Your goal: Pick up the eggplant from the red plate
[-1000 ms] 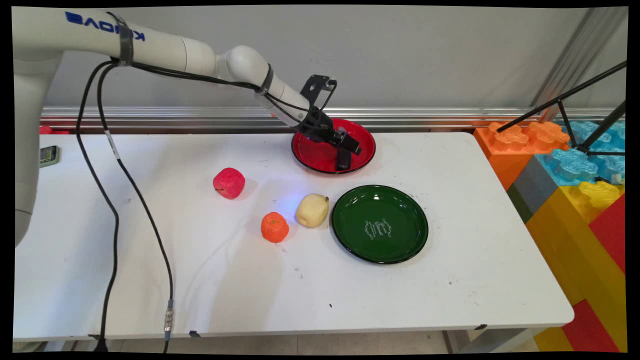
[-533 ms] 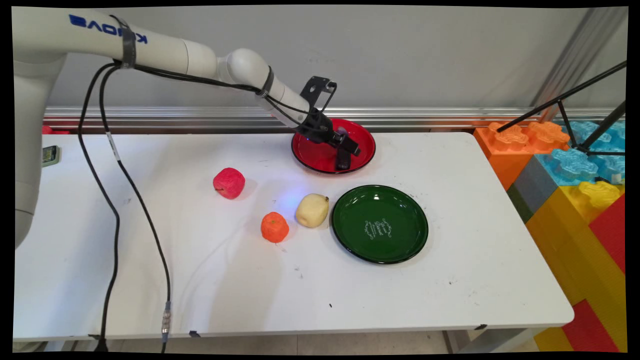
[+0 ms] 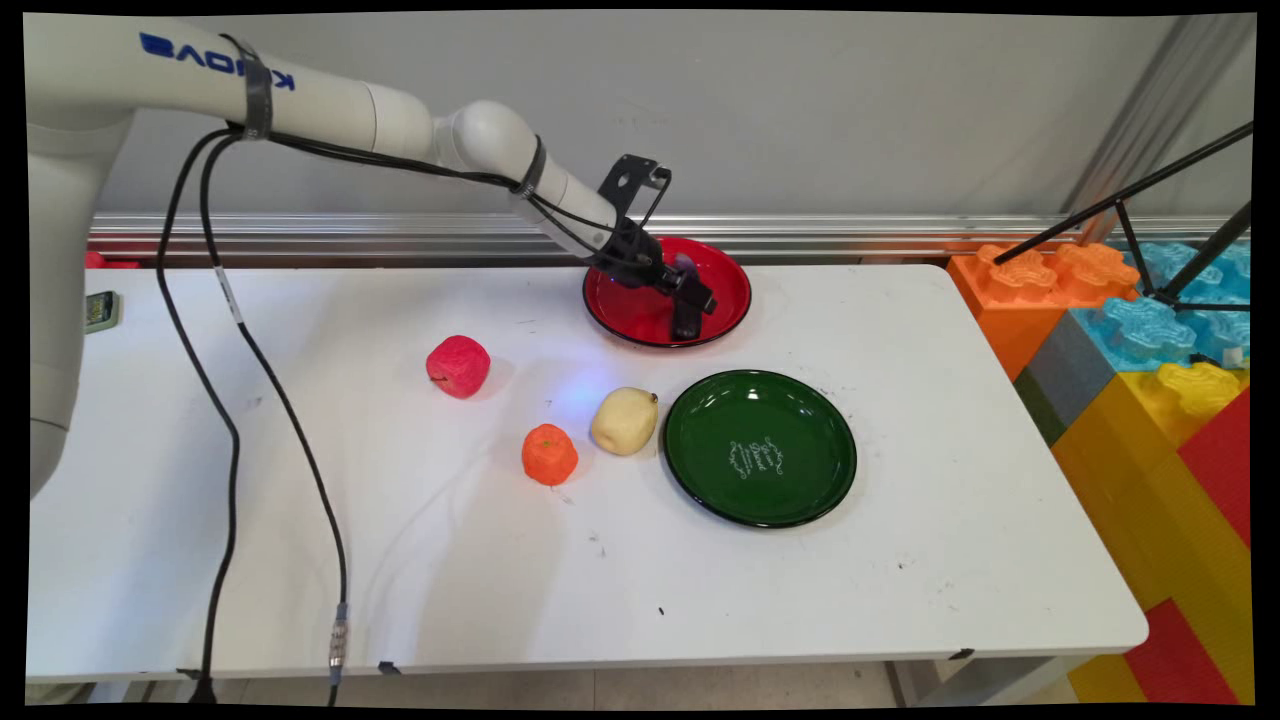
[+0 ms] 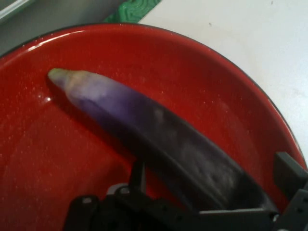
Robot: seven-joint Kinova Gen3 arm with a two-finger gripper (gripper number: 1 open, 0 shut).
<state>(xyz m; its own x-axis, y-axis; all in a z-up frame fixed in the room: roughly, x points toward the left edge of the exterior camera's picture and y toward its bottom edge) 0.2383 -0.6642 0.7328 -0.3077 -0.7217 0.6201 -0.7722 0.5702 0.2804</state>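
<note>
Gripper (image 3: 692, 308) hangs over the red plate (image 4: 57, 183); fingers spread apart, holding nothing; purple eggplant (image 4: 144, 125) lies between and beyond them, long axis running away from the gripper.

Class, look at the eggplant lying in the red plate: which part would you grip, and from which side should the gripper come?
Grip the eggplant across its thicker dark middle, coming from above with the fingers straddling its long axis. It lies flat in the red plate, long and narrow, tapering to a pale tip, so the width probably suits a two-finger gripper better.
</note>
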